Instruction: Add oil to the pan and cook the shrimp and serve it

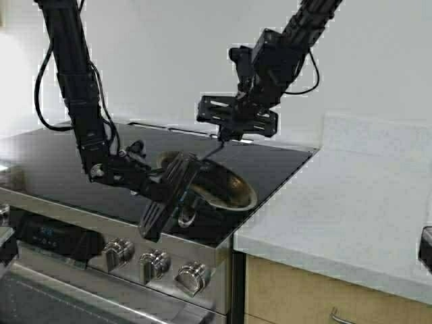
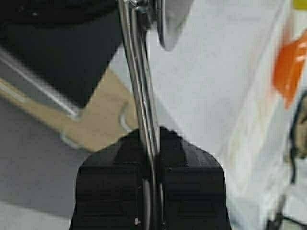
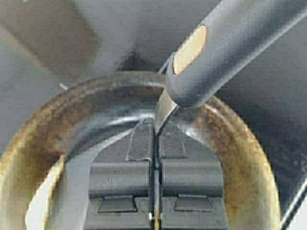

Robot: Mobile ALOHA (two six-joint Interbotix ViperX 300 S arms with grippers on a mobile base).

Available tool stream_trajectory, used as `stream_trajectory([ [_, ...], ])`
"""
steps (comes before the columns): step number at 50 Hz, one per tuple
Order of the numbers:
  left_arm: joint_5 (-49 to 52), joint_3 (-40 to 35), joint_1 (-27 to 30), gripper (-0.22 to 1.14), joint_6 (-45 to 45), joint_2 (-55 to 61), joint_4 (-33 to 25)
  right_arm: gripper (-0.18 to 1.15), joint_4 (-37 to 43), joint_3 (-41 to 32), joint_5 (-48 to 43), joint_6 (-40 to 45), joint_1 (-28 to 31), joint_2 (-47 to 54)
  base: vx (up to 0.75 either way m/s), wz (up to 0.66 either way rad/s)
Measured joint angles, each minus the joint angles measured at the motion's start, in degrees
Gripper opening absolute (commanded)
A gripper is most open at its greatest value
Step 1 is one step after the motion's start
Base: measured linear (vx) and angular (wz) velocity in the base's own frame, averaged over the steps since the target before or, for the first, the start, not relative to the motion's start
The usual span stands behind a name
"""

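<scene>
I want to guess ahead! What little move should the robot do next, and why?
Probably lift the right claw so its grey-handled spatula comes away from the round steel frying pan with the browned inside. The left claw is clamped on the pan's handle and holds it tilted above the black stovetop. The spatula already reaches down to the pan.

The right pincer (image 3: 155, 139) (jaws closed) grips a grey-handled utensil (image 3: 230, 48) above the pan (image 3: 240, 158).
</scene>
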Motion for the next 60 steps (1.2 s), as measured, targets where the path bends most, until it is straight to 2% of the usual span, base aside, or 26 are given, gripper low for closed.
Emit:
stream_trajectory([
  [23, -1.41, 0.0, 0.0, 0.03, 0.0, 0.26, -0.79, 0.07, -0.18, -2.2, 1.93, -3.87, -0.09, -0.7, 0.0, 0.0],
  [37, -16.44, -0.7, -0.18, 0.03, -0.7, 7.47, -8.53, 0.07, -0.09, 0.97, 1.67, -4.04, -0.26, -5.89, 0.0, 0.0],
  [49, -31.9, -2.9, -0.44, 0.03, -7.38, 13.45, -14.15, 0.07, -0.09, 7.21, -1.58, -4.04, -0.26, -10.72, 0.0, 0.0],
  [60, -35.07, -5.36, 0.62, 0.03, -9.4, 15.21, -16.52, 0.07, 0.0, 11.6, -4.22, -4.04, -0.44, -13.01, 0.0, 0.0],
])
